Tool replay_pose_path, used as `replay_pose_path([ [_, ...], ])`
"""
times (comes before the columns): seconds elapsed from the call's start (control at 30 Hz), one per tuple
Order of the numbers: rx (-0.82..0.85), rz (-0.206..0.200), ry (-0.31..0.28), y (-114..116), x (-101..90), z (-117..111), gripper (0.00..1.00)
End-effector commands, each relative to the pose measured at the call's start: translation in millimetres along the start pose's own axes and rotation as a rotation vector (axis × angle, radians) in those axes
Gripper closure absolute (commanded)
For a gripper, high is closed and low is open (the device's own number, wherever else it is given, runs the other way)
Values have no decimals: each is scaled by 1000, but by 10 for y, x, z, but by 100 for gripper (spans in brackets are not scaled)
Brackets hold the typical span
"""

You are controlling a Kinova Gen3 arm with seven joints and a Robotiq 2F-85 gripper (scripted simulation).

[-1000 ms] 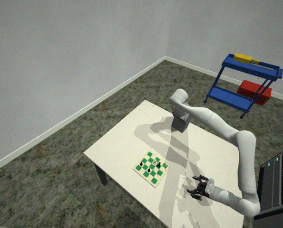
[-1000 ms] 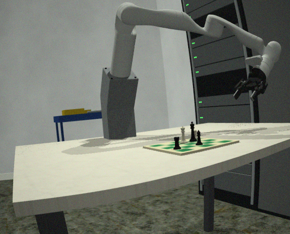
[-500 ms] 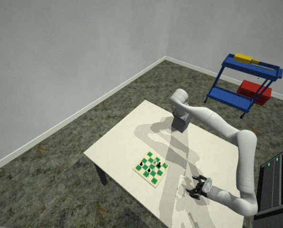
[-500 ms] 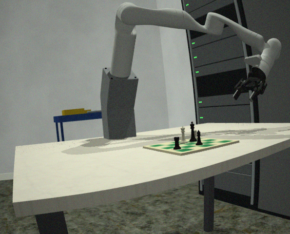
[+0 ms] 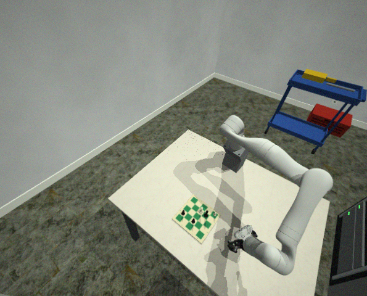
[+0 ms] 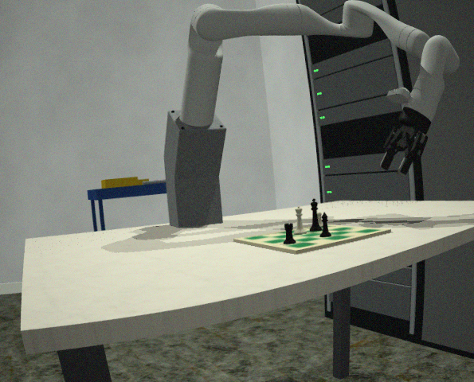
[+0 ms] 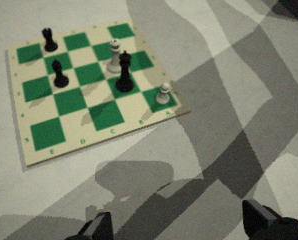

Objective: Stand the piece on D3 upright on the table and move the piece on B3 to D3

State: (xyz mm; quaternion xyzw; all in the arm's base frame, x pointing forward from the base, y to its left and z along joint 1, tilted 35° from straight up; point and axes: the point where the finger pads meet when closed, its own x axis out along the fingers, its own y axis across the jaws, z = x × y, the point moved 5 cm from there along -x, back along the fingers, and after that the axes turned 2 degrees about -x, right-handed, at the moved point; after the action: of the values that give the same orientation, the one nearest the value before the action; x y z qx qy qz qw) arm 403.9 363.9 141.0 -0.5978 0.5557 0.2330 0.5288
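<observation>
While open, gripper hovers beside checkered board.

tool: fingers cut by bottom edge | board: edge letters blurred

Matt table, speckled rough floor
</observation>
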Motion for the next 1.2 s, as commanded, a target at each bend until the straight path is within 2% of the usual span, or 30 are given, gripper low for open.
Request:
replay_pose_path([
  [0.0, 132, 69, -98, -234, -32, -288, 0],
  [0.03, 172, 86, -137, -294, -18, -351, 0],
  [0.1, 172, 86, -137, -294, -18, -351, 0],
  [0.2, 304, 126, -252, -475, 23, -565, 0],
  [0.4, 600, 162, -442, -797, 124, -1106, 0],
  [0.57, 838, 161, -537, -946, 240, -1611, 0],
  [0.6, 881, 160, -549, -960, 265, -1707, 0],
  [0.67, 881, 160, -549, -960, 265, -1707, 0],
  [0.8, 1027, 152, -578, -973, 360, -2048, 0],
  [0.93, 1128, 145, -587, -948, 431, -2287, 0],
  [1.17, 1196, 140, -589, -915, 482, -2451, 0],
])
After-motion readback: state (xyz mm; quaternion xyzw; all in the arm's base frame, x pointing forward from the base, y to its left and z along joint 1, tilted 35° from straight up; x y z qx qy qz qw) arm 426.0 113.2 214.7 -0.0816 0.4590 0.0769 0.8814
